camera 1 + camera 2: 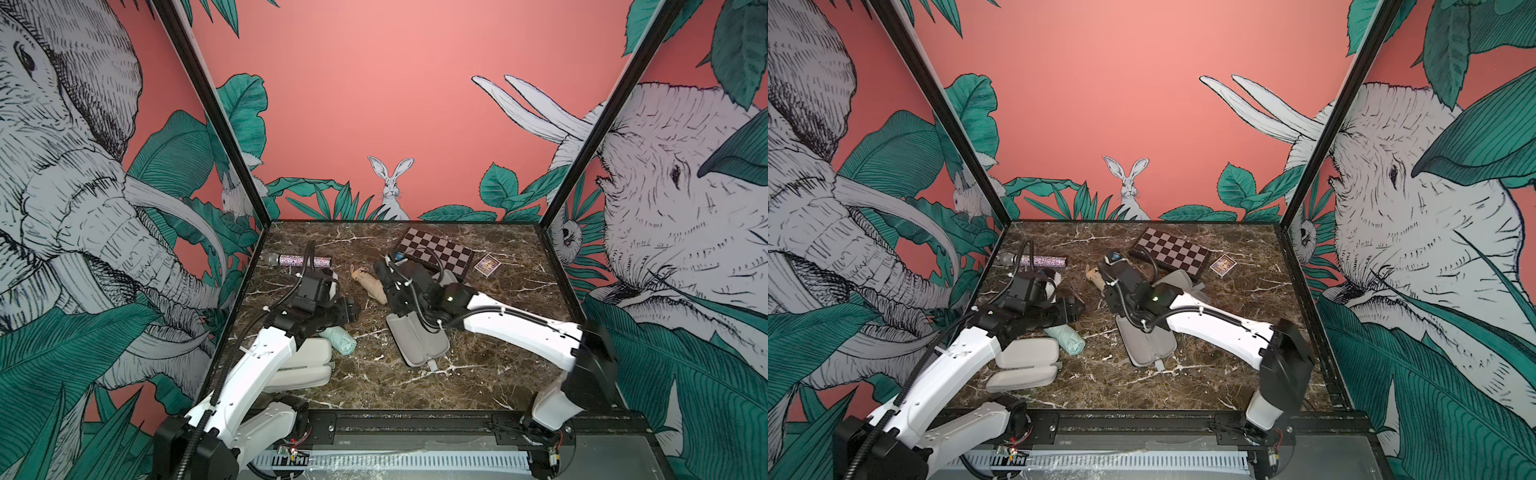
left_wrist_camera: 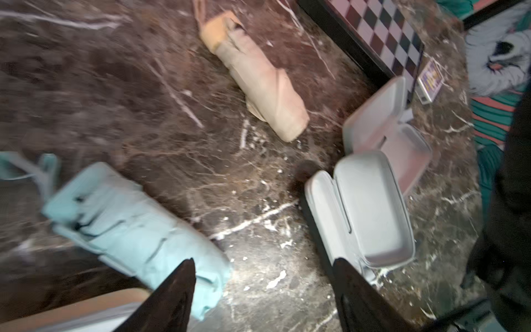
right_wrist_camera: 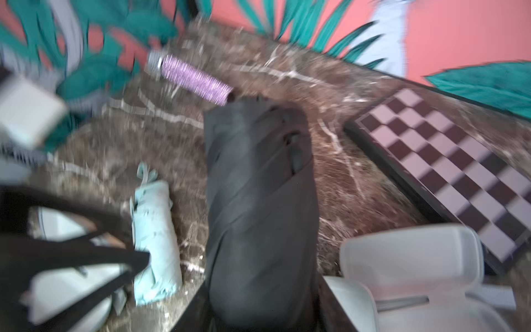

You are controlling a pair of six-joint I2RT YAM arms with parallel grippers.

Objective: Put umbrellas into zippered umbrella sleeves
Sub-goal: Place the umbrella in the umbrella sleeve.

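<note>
- the black umbrella (image 3: 258, 201) is off the table, gripped along its length in the right gripper (image 3: 261, 304). the jaws pinch the crinkled roll from both sides and its free end points ahead of the wrist. holding it lengthwise looks meant to line it up with a trough.
- the likely target is the black-edged sleeve (image 1: 417, 340), lying open and empty on the marble table (image 1: 498, 353) directly under the right arm, both pale grey halves facing up.
- a second sleeve (image 1: 1179, 280) lies open just beyond it, against the chessboard box (image 1: 434, 249). it is empty too.
- the tan umbrella (image 2: 258, 83) lies loose on the table in the middle, beside the right gripper, apart from every sleeve.
- the mint umbrella (image 2: 135, 227) lies on the table just beside the third sleeve (image 1: 1027, 353), which is spread open under the left arm. it looks staged there for a short move in.
- the left gripper (image 2: 263, 261) is moving well above the mint umbrella's end with its jaws spread and nothing between them. one fingertip sits over the fabric, so i judge it is lining up a grasp.
- no umbrella is in a sleeve yet, and all three sleeves are unzipped.
- risk: the wrist views are blurred, so a fast arm could miss the trough.
- off to the sides, the glittery microphone (image 1: 299, 261) and a small card box (image 1: 487, 264) play no part.
</note>
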